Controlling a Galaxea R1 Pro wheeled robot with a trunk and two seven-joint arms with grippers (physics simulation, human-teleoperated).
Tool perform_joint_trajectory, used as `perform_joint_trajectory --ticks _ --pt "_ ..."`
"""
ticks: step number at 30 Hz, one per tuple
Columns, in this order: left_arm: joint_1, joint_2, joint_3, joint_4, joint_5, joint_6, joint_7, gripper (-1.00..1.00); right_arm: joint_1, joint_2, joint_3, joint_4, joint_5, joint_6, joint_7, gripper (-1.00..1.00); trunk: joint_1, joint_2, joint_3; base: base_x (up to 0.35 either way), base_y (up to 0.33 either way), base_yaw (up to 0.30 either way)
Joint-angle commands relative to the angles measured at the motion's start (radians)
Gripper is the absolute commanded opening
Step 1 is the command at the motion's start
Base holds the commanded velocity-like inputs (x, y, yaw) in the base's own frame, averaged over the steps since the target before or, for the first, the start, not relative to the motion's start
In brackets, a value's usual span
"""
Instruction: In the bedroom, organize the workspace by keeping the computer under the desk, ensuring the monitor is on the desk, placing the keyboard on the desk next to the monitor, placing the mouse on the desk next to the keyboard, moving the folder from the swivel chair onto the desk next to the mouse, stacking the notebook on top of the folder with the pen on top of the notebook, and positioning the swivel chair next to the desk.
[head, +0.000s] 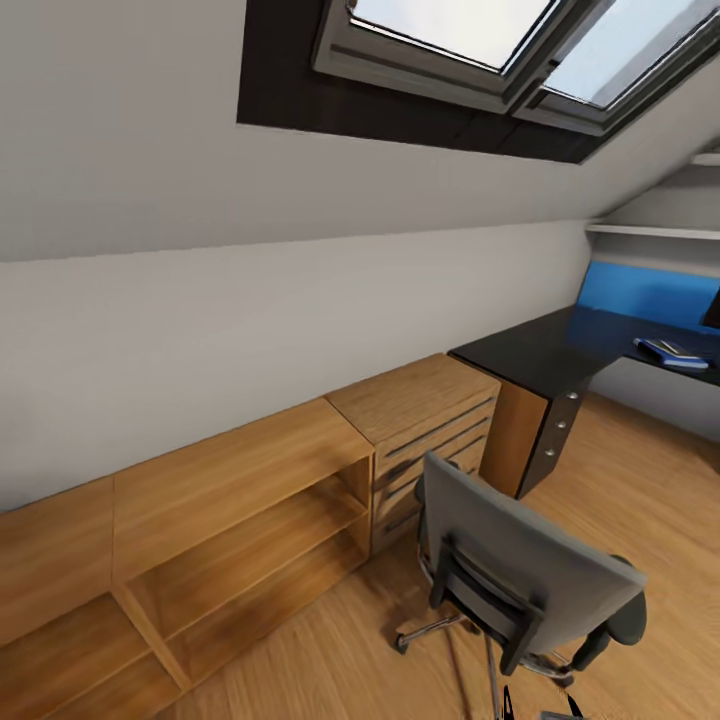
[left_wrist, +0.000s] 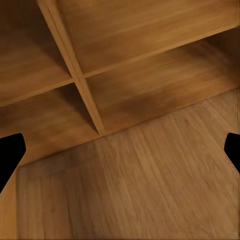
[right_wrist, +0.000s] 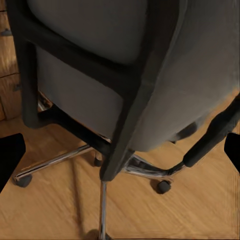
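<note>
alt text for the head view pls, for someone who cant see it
A grey swivel chair stands on a wooden floor, back toward the camera, beside a light wooden chest and low open shelves under a sloped wall with a skylight. At right, a black desk holds a blue folder.

You see the swivel chair (head: 520, 560) with a grey back, black frame and armrests, and a silvery metal star base on dark casters. The desk (head: 540, 350) is glossy black, its drawer unit carrying small silver knobs. On it the folder (head: 672, 352) is bright blue, matching the blue panel (head: 645, 292) behind. The wooden chest (head: 430, 420) and open shelves (head: 240, 520) are warm honey-brown with visible grain, like the plank floor (left_wrist: 150, 190). The wall (head: 250, 300) is pale grey-white.
</note>
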Motion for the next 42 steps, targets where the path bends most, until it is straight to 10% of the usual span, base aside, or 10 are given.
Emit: perform_joint_trajectory --ticks 1,42 --pt "0.0 0.0 -0.009 -0.001 0.004 -0.002 0.006 1.0 -0.001 0.0 0.008 -0.001 -0.001 0.0 -0.009 1.0 0.0 -0.001 -0.001 0.001 0.0 -0.298" --pt "0.0 0.001 -0.009 -0.001 0.004 -0.002 0.003 1.0 0.0 0.0 0.011 -0.001 -0.001 -0.005 -0.009 1.0 0.0 -0.001 -0.001 0.106 0.09 -0.3"
